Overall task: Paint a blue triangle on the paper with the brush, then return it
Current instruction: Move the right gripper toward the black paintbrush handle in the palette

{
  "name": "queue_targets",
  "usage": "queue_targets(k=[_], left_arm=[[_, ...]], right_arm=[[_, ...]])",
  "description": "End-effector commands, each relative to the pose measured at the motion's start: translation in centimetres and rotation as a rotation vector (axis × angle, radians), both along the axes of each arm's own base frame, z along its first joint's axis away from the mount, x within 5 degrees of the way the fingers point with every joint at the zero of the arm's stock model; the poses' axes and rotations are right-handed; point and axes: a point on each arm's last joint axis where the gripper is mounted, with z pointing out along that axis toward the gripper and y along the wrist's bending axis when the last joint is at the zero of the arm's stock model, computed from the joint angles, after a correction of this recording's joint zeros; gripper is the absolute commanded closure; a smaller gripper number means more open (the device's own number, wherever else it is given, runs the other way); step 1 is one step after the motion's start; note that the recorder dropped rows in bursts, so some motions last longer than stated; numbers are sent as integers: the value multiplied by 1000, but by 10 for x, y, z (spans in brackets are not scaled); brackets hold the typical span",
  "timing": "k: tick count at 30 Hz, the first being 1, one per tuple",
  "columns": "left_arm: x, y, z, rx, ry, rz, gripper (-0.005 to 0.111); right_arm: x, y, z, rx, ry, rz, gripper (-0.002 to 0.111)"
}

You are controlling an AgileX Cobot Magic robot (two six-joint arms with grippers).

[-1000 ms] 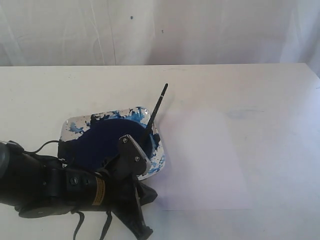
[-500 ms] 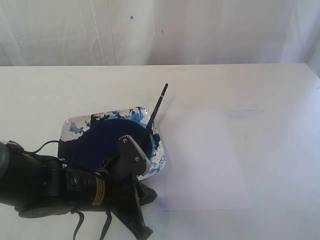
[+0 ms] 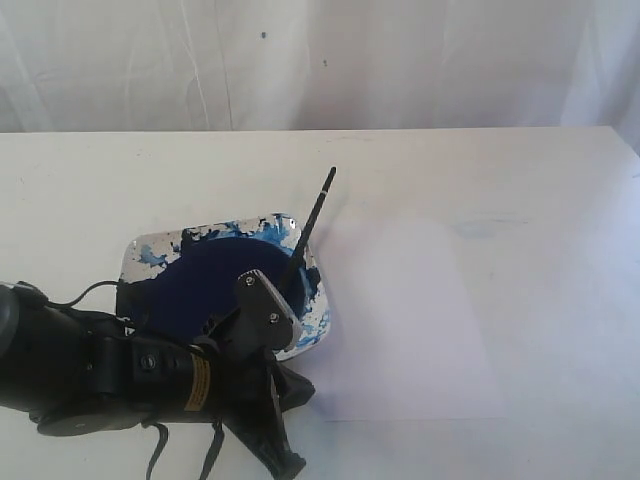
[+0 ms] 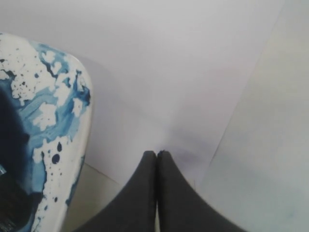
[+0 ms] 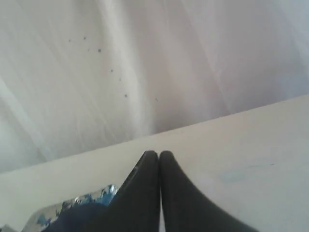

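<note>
Left gripper [image 4: 157, 154] and right gripper [image 5: 159, 153] are clenched empty as the brush [image 3: 308, 230] leans in the paint dish [image 3: 148, 254] beside the paper [image 3: 410, 330].

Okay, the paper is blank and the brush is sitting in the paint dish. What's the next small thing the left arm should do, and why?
Probably let the right arm come in for the brush and keep the left gripper still. Its fingers are shut on nothing, above the blank paper beside the paint dish. The brush leans in that dish untouched, so painting likely cannot start until it is grasped.
</note>
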Motion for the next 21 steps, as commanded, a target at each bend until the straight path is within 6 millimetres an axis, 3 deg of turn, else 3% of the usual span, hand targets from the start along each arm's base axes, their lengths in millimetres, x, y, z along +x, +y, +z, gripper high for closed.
queue_targets(k=[1, 4, 8, 13, 21], left_arm=[[-1, -2, 0, -3, 2, -6, 107], [-1, -2, 0, -3, 2, -6, 107], [-1, -2, 0, -5, 2, -4, 107], [-1, -2, 0, -5, 2, -4, 107], [-1, -2, 0, -3, 2, -3, 107]], right_arm=[[14, 24, 16, -131, -50, 167, 108], [30, 43, 27, -188, -40, 260, 108], [70, 69, 36, -277, 31, 288, 108], [130, 103, 31, -357, 129, 284, 108], [224, 140, 15, -219, 283, 147, 108]])
